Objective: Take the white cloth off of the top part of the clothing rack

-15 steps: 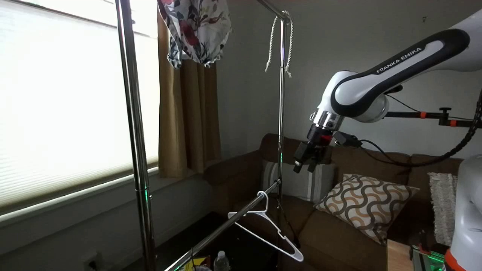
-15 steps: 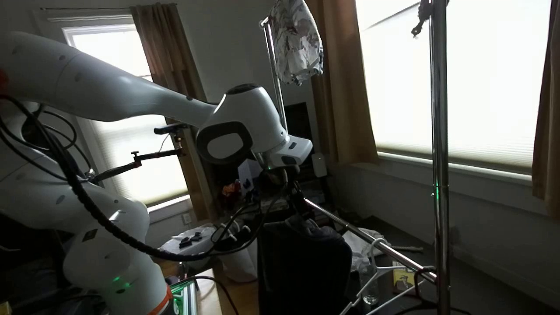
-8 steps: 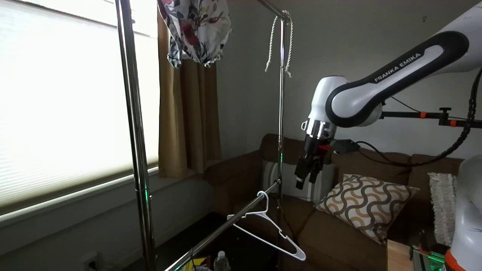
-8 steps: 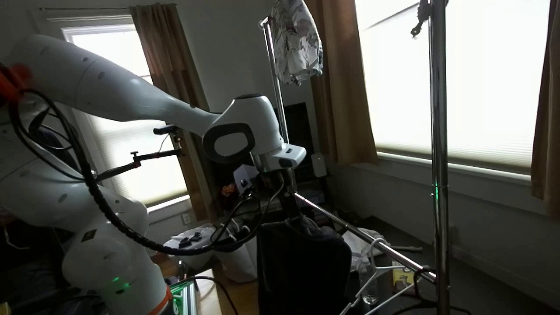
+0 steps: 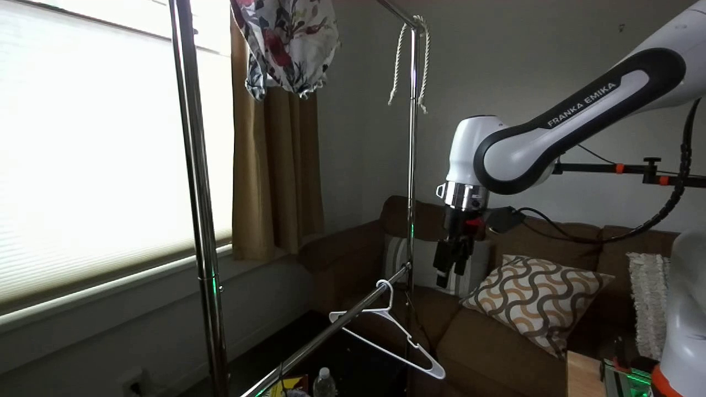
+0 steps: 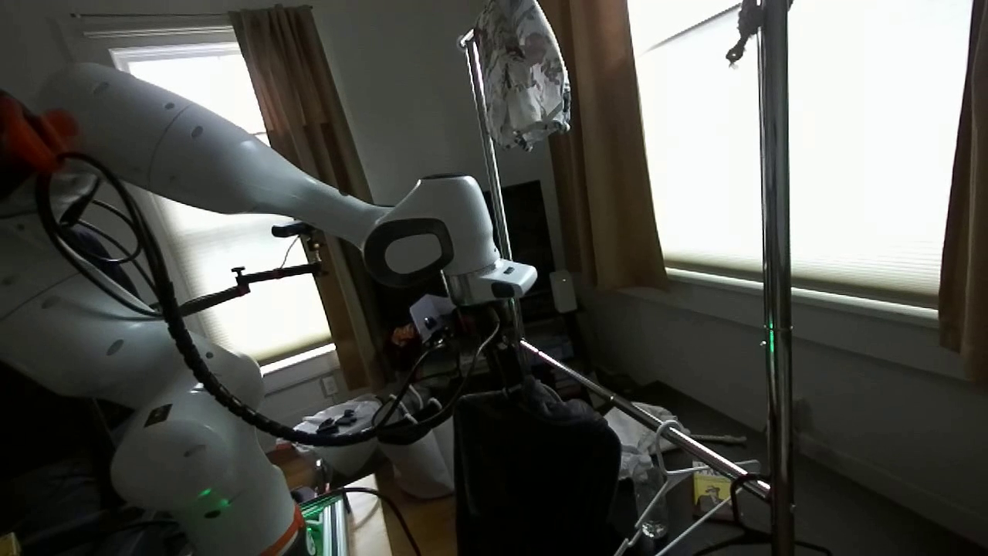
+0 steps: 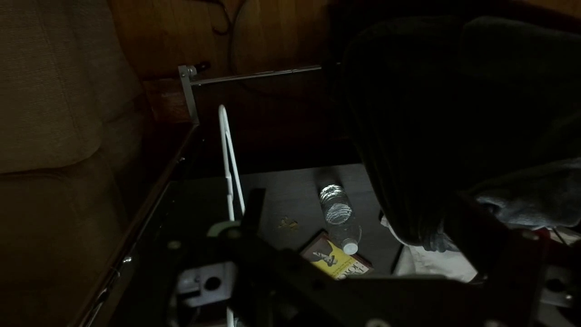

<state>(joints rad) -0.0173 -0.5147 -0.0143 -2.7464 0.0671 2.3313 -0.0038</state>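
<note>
The white cloth [image 5: 292, 49] with its red and dark floral print hangs from the top of the clothing rack [image 5: 197, 165]. It also hangs high in an exterior view [image 6: 526, 85], its upper end cut off by the frame. It is out of view in the wrist view. The rack's silvery pole also shows in an exterior view [image 6: 776, 232]. My gripper [image 5: 452, 275] points down, well below and apart from the cloth, near the rack's lower bar. Its fingers are spread in the wrist view [image 7: 361, 202], with nothing between them.
A white hanger [image 5: 386, 315] hangs on the lower bar [image 5: 325, 334]. A dark fabric item [image 6: 536, 471] is close below the gripper. A bottle [image 7: 337, 213] and a book [image 7: 333, 260] lie beneath. A brown couch [image 5: 485, 353] with a patterned cushion [image 5: 543, 298] stands behind.
The gripper has moved down and turned from a slant to pointing almost straight down. The upper arm has lowered and shifted. The hanger has swung slightly. The white cloth has not moved.
</note>
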